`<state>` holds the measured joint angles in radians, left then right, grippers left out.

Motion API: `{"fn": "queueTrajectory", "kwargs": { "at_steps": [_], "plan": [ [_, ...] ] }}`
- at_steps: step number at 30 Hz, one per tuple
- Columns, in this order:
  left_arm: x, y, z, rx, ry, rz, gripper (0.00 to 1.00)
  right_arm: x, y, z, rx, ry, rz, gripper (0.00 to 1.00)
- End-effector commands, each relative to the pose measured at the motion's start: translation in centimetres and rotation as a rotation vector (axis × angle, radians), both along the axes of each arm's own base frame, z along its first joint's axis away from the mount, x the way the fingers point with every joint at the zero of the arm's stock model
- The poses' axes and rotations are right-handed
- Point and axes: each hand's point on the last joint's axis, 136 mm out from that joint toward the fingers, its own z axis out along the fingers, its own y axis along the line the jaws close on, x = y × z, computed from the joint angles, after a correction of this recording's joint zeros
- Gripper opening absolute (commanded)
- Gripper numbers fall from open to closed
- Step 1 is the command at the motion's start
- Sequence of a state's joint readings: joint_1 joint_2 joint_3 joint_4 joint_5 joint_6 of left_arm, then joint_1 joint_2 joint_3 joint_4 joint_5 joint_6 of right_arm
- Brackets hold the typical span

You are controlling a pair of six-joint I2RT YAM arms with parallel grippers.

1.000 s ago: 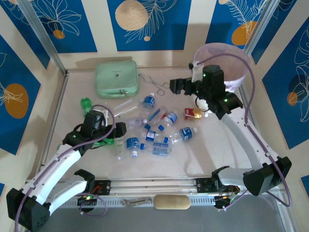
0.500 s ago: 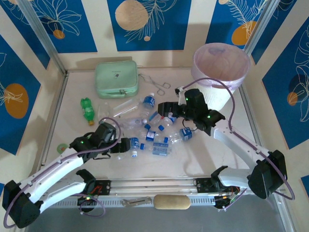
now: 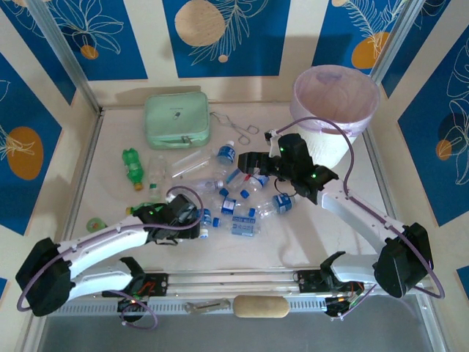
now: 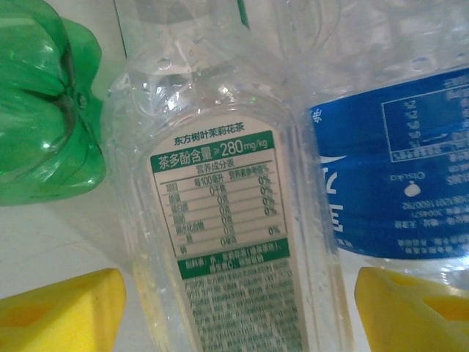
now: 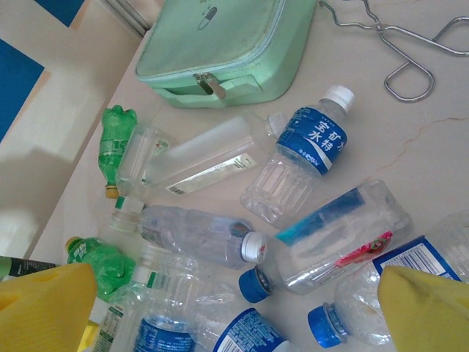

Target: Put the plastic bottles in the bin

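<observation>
Left gripper [image 4: 238, 312] first: its yellow pads [image 4: 58, 315] sit at the bottom corners of the wrist view with a clear bottle [image 4: 227, 220] between them. That one has a green-and-white label, and the jaws are spread and right up beside it, not squeezing as far as I can see. A green bottle [image 4: 44, 110] is at the upper left and a blue-labelled bottle [image 4: 396, 183] at the right. From the top, that arm lies low, running from the lower left corner toward the middle. The right gripper [image 5: 234, 312] is wide open with nothing in it, hanging over the scattered bottles [image 3: 234, 198]. Its arm comes from the lower right, bending up and left. The bin [image 3: 333, 147] stands upper right, with the bottles all out on the table.
</observation>
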<state>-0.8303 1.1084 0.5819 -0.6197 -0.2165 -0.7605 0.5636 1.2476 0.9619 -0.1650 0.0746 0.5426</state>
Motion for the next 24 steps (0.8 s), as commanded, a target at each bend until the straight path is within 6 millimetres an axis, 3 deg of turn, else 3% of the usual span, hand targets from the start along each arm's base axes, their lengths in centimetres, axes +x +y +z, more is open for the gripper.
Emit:
{"fn": "queueTrajectory", "kwargs": {
  "at_steps": [1, 8, 15, 19, 24],
  "plan": [
    [0.5, -0.1, -0.7, 0.027, -0.026, -0.003, 0.8, 0.4, 0.1, 1.1, 0.003, -0.032, -0.005, 0.99],
    [0.6, 0.3, -1.9, 0.061, -0.028, -0.005, 0.71, 0.5, -0.1, 0.5, 0.004, -0.02, -0.021, 0.99],
    [0.6, 0.3, -1.2, 0.043, -0.045, -0.012, 0.43, 0.8, 0.1, 0.9, 0.005, -0.029, -0.017, 0.99],
    [0.8, 0.8, 1.1, 0.004, -0.109, 0.005, 0.38, 0.8, 0.3, 0.7, 0.017, -0.017, -0.012, 0.99],
    [2.1, -0.4, 6.8, -0.116, -0.275, -0.041, 0.37, 0.3, 1.5, 1.2, 0.06, -0.003, 0.06, 0.99]
  ]
}}
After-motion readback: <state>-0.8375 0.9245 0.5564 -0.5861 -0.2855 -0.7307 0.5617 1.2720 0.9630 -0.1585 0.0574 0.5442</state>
